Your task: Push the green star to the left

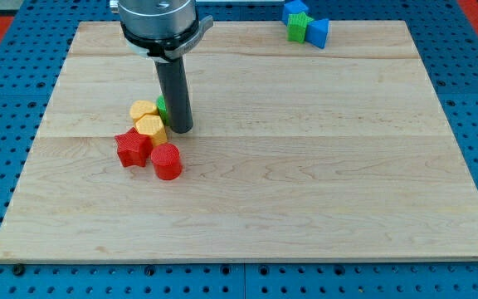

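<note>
My tip (180,130) rests on the wooden board (305,166) left of centre. A green block (162,106) peeks out from behind the rod's left side, touching it or nearly so; its shape is mostly hidden. A second green block (296,29), star-like, sits at the view's top right between two blue blocks. Just left of my tip is a cluster: two yellow blocks (143,110) (150,127), a red star (132,147) and a red cylinder (167,161).
The two blue blocks (295,10) (318,32) flank the top-right green block near the board's top edge. The arm's grey body (158,21) hangs over the board's top left. A blue pegboard surrounds the board.
</note>
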### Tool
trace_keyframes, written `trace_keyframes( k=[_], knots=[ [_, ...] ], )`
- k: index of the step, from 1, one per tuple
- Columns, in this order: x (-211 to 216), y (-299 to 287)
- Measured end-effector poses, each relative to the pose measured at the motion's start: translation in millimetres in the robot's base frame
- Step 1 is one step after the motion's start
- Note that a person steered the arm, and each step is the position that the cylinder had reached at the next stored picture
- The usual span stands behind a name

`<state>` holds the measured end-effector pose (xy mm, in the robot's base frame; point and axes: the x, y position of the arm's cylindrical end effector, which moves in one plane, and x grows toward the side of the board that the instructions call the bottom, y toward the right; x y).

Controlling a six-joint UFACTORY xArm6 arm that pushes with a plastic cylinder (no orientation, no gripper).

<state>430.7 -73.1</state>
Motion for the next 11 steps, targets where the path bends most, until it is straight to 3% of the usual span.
trace_keyframes(
  k=[1,2,3,4,5,6,7,8,9,11],
  knots=[
    [-37.9,83.9],
    [-56.7,218.6],
    [-136.7,311.3],
    [-217.5,272.4],
    [-236.0,181.2],
    [-167.2,125.8],
    [-139.6,115.3],
    [-141.6,122.8],
    [-101.9,228.2],
    [-239.4,237.8]
  ],
)
